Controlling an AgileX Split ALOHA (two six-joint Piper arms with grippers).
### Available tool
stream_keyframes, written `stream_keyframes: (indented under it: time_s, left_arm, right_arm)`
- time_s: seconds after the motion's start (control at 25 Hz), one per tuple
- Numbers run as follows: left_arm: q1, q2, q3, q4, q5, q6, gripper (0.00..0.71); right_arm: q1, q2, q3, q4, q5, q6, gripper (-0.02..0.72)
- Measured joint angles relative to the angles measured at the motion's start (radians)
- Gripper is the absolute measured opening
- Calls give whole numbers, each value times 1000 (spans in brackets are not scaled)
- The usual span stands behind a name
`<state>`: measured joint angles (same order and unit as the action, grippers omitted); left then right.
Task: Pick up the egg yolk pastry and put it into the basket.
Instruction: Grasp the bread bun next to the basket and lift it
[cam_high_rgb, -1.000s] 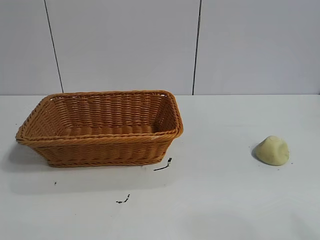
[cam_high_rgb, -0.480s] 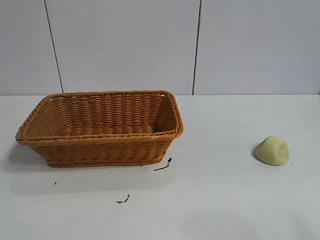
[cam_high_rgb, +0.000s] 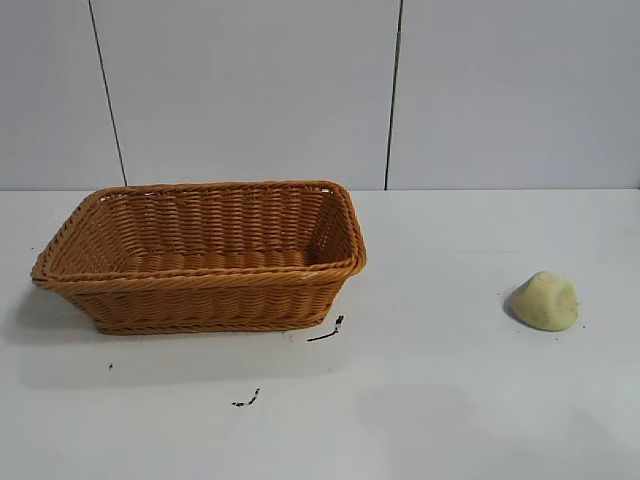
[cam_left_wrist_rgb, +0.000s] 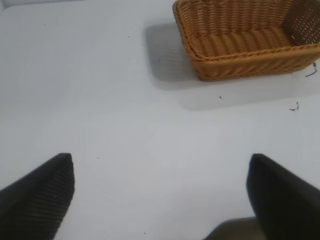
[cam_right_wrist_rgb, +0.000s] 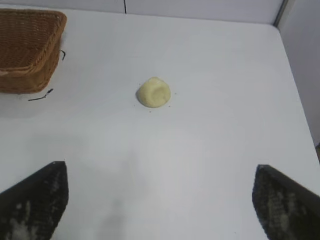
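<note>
Jaws of both grippers, left (cam_left_wrist_rgb: 160, 200) and right (cam_right_wrist_rgb: 160, 200), gape empty; the pale yellow domed egg yolk pastry (cam_high_rgb: 545, 301) sits dome-up, unmoved, well right of the orange-brown woven wicker basket (cam_high_rgb: 200, 255), whose long axis runs left-right.

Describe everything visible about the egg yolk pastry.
The egg yolk pastry is a small pale yellow-cream lump, dome-shaped with a smooth matte surface and a shallow dent on top. It sits alone on the white table, well to the right of the basket and apart from it. Nothing touches it but the table. The right gripper is open, short of the pastry, which lies ahead between its fingertips' line of sight.
</note>
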<state>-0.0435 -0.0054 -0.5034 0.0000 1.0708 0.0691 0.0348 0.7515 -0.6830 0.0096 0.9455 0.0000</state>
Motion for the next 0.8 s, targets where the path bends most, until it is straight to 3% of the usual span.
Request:
stream_keyframes:
  time_s: [0.24, 0.8]
  left_arm:
    - [0, 0, 0, 0, 0, 0, 696]
    - [0, 0, 0, 0, 0, 0, 696]
  right_arm:
    - [0, 411, -159, 0, -76, 0, 693]
    - [0, 1112, -679, -1, -49, 0, 693]
